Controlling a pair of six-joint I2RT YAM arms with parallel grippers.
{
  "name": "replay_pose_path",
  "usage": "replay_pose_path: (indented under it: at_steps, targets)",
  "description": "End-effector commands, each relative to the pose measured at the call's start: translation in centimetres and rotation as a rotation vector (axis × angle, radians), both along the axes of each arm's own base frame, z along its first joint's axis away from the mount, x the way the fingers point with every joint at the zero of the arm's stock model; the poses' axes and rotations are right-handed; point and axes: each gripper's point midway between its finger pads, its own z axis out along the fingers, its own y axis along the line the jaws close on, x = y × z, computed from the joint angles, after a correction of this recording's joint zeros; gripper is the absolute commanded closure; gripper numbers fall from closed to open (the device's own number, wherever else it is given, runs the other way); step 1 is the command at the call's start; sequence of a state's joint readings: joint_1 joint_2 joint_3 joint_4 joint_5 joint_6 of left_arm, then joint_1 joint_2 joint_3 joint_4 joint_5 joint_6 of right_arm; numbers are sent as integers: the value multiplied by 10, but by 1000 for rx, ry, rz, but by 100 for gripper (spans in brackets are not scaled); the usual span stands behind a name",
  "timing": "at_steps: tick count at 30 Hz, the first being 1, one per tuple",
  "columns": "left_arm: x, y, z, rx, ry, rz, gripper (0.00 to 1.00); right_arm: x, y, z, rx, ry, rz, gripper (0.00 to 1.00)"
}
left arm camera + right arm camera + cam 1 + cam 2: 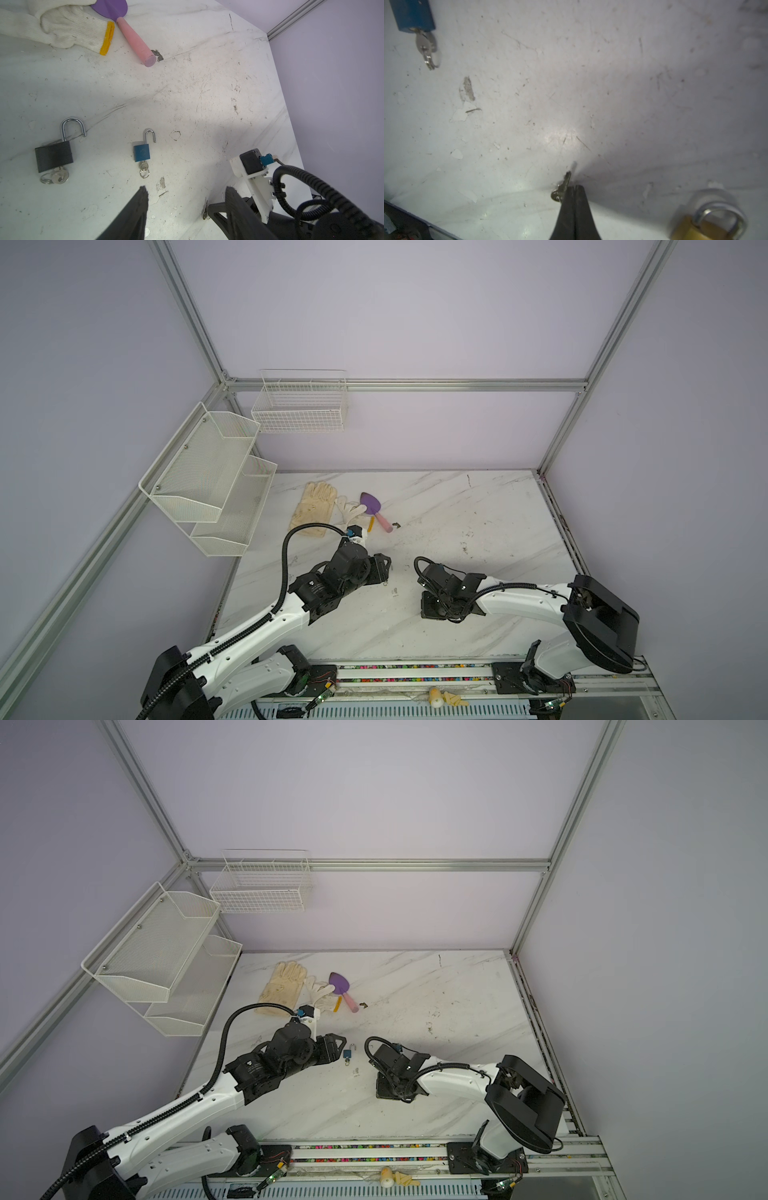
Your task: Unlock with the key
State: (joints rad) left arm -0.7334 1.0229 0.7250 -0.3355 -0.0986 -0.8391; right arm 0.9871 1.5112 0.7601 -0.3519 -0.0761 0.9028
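Saw right fingers clenched, seemingly on key; left fingers released. Needed blade squared to brass padlock.

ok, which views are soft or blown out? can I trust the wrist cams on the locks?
Right wrist view: brass padlock badly out of focus, glare patch on the tabletop with dark shadow beside it, key at the jaws fairly sharp. Left wrist view: black padlock and blue padlock crisp, light even enough. Both top views: evenly lit, locks too small for detail.
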Motion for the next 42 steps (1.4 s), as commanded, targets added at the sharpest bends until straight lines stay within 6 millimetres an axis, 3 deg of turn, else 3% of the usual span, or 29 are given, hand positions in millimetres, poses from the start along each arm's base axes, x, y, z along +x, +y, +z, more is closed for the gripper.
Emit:
replay_pose_path:
  at_steps: [1, 11, 17, 24, 33, 36, 42]
  targets:
    - [2, -3, 4, -36, -12, 3, 41, 5, 1, 3, -13, -13, 5, 98]
    - [-5, -3, 4, -80, 6, 0, 41, 13, 8, 12, -14, -55, 42, 100]
    - [-10, -13, 4, -175, 16, -32, 41, 18, 9, 21, -13, -93, 65, 100]
    - [-10, -13, -6, -247, 37, -72, 43, 24, 8, 38, 23, -137, 69, 100]
    - [-11, -59, 5, -381, 41, -321, 46, 39, 15, 78, 102, -223, 88, 100]
    - [-7, -69, -1, -365, 74, -356, 48, 43, 17, 94, 132, -258, 86, 100]
    - [-5, -85, -9, -373, 109, -402, 55, 48, 19, 106, 146, -279, 81, 100]
